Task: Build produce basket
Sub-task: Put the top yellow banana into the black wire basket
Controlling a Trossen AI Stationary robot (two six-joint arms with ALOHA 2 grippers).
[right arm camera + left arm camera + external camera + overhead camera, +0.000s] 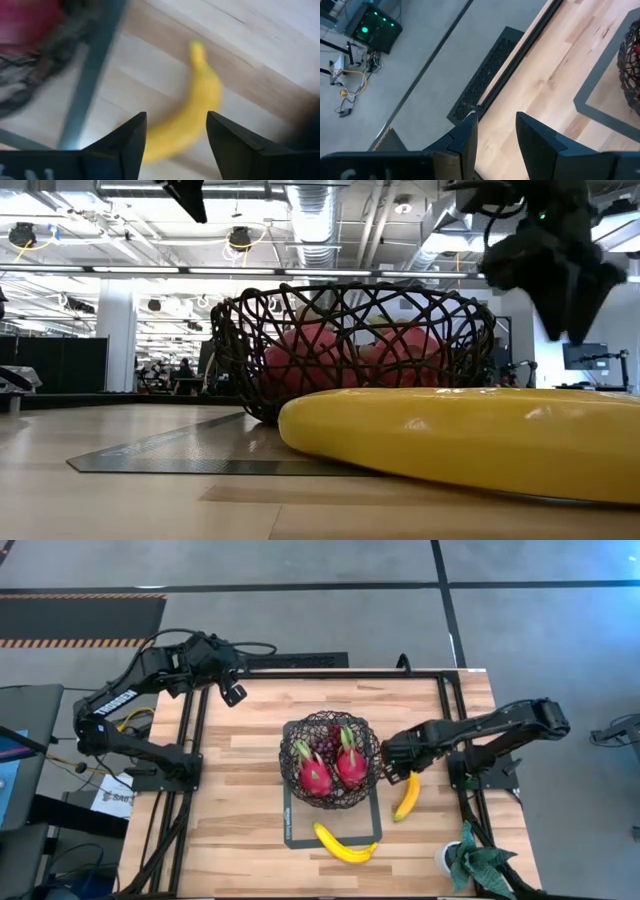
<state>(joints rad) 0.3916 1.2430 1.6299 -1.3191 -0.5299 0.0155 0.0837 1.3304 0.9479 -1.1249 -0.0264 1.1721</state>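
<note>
Nearest the table's front edge lies one banana [345,845], across the front rim of the grey mat [290,825], with a potted plant [478,865] off at the front right corner. Just behind, the second banana [406,796] rests on the wood beside the basket [297,752]; the right pincer [393,762] hangs above it, jaws spread and empty, probably lining up a pick. The basket's wire wall sits close alongside and could snag. Inside are two dragon fruits [316,775] and grapes [325,747]. Farthest back, the left pincer [233,693] waits, partly open, holding nothing.
</note>
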